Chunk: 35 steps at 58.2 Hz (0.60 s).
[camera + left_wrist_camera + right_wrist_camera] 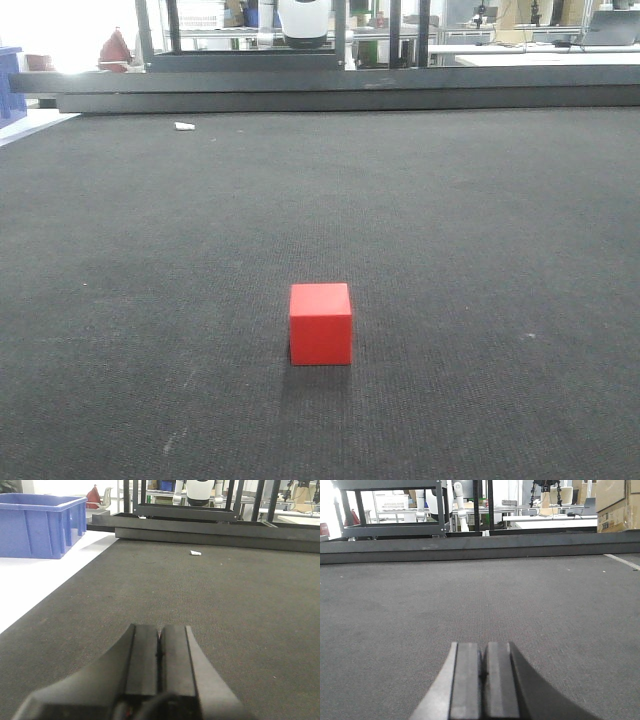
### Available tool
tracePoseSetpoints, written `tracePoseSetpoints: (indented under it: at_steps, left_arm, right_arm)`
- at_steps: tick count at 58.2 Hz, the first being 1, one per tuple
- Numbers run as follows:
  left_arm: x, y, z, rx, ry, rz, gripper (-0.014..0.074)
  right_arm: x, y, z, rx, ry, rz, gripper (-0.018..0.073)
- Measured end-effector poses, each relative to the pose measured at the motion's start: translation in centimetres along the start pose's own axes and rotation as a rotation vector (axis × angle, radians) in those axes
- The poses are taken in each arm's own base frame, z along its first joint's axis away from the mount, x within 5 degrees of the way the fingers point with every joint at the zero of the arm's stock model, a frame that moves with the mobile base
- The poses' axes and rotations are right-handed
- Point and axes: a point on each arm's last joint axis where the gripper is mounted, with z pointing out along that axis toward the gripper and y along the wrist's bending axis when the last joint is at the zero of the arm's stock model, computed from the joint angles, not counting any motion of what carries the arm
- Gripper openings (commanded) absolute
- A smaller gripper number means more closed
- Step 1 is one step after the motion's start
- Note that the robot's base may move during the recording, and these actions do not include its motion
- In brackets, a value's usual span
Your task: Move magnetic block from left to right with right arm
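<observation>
Magnetic block (pixel 320 325) sits flat on our big dark mat (pixel 480 220), near the middle and close to the front camera, with nothing touching it. We think things could go wrong because neither wrist camera shows it, so our right gripper (pixel 482 647) may miss it or bump it away. Its jaws are pressed together and hold nothing, so they need to open first. Our left gripper (pixel 159 630) is squeezed closed too, and empty. We see a cube, so no side is longer. One flat face looks straight at the front camera.
</observation>
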Motion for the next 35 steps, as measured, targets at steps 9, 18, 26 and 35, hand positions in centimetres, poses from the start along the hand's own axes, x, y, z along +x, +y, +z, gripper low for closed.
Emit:
tracePoseSetpoints:
  at_steps: [9, 18, 26, 35]
  left_arm:
    - [0.0, 0.0, 0.0, 0.0, 0.0, 0.0, -0.0126]
    - [0.0, 0.0, 0.0, 0.0, 0.0, 0.0, -0.0126]
    - [0.0, 0.0, 0.0, 0.0, 0.0, 0.0, -0.0126]
    - [0.0, 0.0, 0.0, 0.0, 0.0, 0.0, -0.0126]
  right_arm:
    - [0.0, 0.0, 0.0, 0.0, 0.0, 0.0, 0.0056]
    - [0.0, 0.0, 0.0, 0.0, 0.0, 0.0, 0.0056]
    - [0.0, 0.0, 0.0, 0.0, 0.0, 0.0, 0.0056]
    - [0.0, 0.0, 0.0, 0.0, 0.0, 0.0, 0.0056]
